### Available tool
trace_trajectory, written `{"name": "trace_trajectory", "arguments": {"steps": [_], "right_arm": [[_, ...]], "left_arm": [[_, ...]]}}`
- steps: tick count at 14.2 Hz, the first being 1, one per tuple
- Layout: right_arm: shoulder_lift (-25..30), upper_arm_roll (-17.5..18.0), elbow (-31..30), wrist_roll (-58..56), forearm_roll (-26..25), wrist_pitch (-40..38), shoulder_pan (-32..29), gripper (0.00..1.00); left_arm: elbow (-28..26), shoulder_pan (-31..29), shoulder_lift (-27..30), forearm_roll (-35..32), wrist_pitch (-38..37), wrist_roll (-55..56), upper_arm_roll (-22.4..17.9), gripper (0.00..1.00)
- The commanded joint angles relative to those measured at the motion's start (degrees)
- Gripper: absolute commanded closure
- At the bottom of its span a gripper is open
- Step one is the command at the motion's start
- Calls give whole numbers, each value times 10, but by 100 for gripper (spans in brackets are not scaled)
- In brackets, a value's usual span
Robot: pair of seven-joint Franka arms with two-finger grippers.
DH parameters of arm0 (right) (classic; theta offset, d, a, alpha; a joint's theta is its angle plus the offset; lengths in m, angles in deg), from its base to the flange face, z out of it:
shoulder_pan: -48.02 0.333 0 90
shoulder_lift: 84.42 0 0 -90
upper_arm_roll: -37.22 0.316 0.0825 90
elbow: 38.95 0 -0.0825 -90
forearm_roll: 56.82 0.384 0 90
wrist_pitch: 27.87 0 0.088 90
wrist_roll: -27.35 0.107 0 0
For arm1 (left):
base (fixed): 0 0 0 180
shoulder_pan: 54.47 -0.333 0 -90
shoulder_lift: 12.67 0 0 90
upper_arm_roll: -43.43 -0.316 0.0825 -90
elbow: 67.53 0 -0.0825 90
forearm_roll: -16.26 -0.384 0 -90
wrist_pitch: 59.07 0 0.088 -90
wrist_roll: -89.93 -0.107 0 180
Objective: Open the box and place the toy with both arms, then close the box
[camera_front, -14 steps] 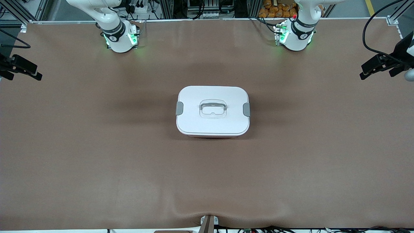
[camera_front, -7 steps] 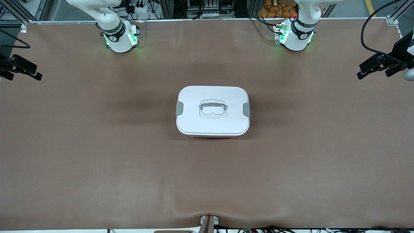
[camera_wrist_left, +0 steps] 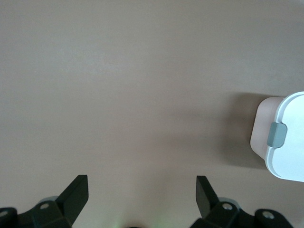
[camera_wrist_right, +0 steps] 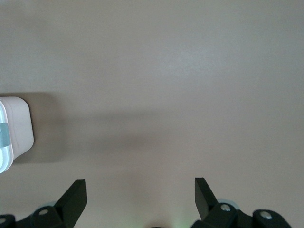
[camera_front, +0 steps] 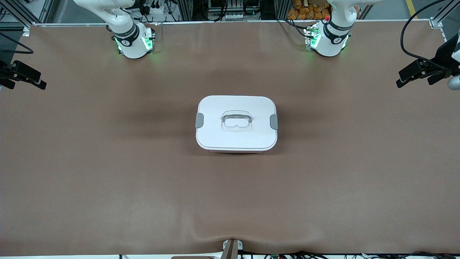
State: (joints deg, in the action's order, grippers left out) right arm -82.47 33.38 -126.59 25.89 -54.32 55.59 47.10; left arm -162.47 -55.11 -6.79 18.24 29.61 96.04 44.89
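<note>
The box sits in the middle of the table with its white lid on. A grey clip sits at each short end and a clear handle lies in the lid's recess. The toy is out of view. My left gripper hangs open over the table's edge at the left arm's end, well away from the box. My right gripper hangs open over the edge at the right arm's end, also away from the box. Nothing lies between the fingers of the left gripper or the right gripper.
A brown cover spans the table and puckers at the front edge near a small bracket. The right arm's base and the left arm's base stand along the table's back edge.
The left gripper has edged slightly toward the box. The right gripper and the box have not moved.
</note>
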Motion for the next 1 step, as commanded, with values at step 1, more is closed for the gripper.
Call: {"name": "trace_trajectory", "arguments": {"steps": [1], "right_arm": [[1, 7, 2, 3, 1, -1, -10, 0]], "left_arm": [[7, 1, -1, 10, -9, 8, -1, 0]]}}
